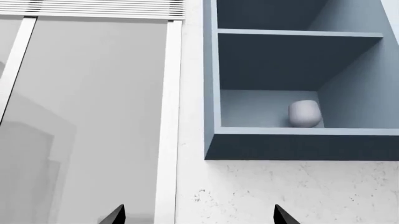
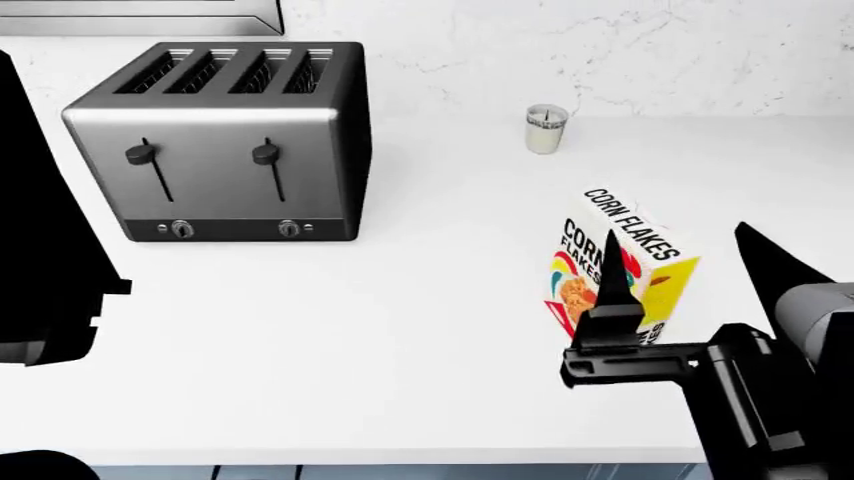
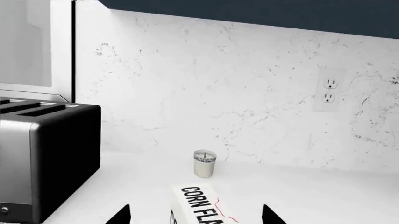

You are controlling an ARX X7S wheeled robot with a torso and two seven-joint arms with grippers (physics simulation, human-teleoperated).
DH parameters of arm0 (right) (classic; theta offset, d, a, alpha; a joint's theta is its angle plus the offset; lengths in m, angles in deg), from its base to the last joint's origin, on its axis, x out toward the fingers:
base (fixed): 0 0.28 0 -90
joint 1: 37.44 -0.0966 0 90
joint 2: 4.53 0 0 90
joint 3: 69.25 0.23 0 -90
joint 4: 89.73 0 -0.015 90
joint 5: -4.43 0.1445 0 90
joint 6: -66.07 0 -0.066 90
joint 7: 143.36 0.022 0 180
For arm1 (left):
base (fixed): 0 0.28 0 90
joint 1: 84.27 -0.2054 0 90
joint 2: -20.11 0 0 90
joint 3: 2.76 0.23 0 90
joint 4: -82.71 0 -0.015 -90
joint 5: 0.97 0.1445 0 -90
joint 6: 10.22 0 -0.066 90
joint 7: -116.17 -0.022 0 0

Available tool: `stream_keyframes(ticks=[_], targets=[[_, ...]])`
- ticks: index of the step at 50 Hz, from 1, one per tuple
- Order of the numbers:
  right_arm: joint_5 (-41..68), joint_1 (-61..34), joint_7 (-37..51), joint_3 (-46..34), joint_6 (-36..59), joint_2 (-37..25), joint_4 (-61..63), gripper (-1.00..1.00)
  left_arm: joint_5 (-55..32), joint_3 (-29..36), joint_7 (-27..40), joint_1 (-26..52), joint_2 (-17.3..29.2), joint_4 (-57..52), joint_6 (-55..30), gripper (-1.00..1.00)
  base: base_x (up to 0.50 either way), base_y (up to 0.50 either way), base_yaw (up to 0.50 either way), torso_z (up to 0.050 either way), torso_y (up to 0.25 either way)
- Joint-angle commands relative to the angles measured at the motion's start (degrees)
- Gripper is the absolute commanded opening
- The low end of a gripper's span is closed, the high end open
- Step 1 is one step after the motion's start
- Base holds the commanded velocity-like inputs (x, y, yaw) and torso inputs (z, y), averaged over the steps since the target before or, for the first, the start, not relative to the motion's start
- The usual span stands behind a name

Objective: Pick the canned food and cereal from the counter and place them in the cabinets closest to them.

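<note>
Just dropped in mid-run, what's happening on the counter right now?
The right gripper is open and lined up around the cereal, one finger on each side, with the box standing on the counter and not yet gripped. A toaster sits to the left and a small cream shaker stands by the back wall. The left gripper is raised and open, holding nothing, facing an open wall cabinet with a pale cup on its lower shelf. The canned food is not in view.

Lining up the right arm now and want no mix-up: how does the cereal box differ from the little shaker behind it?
The cereal is a tall yellow-and-white cardboard box printed CORN FLAKES; the shaker is a short cream cylinder with a silvery top. The cereal stands mid-counter between the right gripper fingers; the shaker sits back against the wall. Both stand upright.
</note>
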Motion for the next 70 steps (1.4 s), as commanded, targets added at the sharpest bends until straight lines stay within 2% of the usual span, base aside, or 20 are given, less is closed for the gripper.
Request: stream_keyframes(ticks=[1,15,17,20,22,42,70], targets=[[-8.32,3.12,-6.15,-0.47,-0.04,0.24,0.00,1.00,-0.05,-0.02,-0.01,0.02,0.02,0.00,0.00,1.00,0.00,0.00,0.00,0.000,0.000],[-18.72,5.49,-15.54,-0.66,-0.61,0.63,0.01,1.00,0.40,-0.07,-0.60,-0.08,0.04,0.00,0.00,1.00,0.00,0.00,0.00,0.000,0.000],[-22.72,6.94,-18.09,-2.88,-3.75,-0.93,0.01,1.00,0.39,-0.03,-0.58,-0.07,0.03,0.00,0.00,1.00,0.00,0.00,0.00,0.000,0.000],[-31.78,11.79,-21.71,-11.05,-14.98,-6.77,-0.02,1.00,0.32,0.05,-0.47,-0.02,0.04,0.00,0.00,1.00,0.00,0.00,0.00,0.000,0.000],[-33.59,12.98,-22.40,-12.64,-17.36,-7.95,-0.14,1.00,0.20,0.02,-0.38,-0.01,0.04,0.00,0.00,1.00,0.00,0.00,0.00,0.000,0.000],[-41.29,16.44,-28.20,-16.12,-22.42,-9.47,-3.71,1.00,-2.21,1.32,2.63,0.67,-0.06,0.00,0.00,1.00,0.00,0.00,0.00,0.000,0.000],[-49.39,19.11,-35.43,-20.27,-27.89,-9.91,-9.58,1.00,-3.21,1.56,3.41,0.80,-0.08,0.00,0.00,1.00,0.00,0.00,0.00,0.000,0.000]])
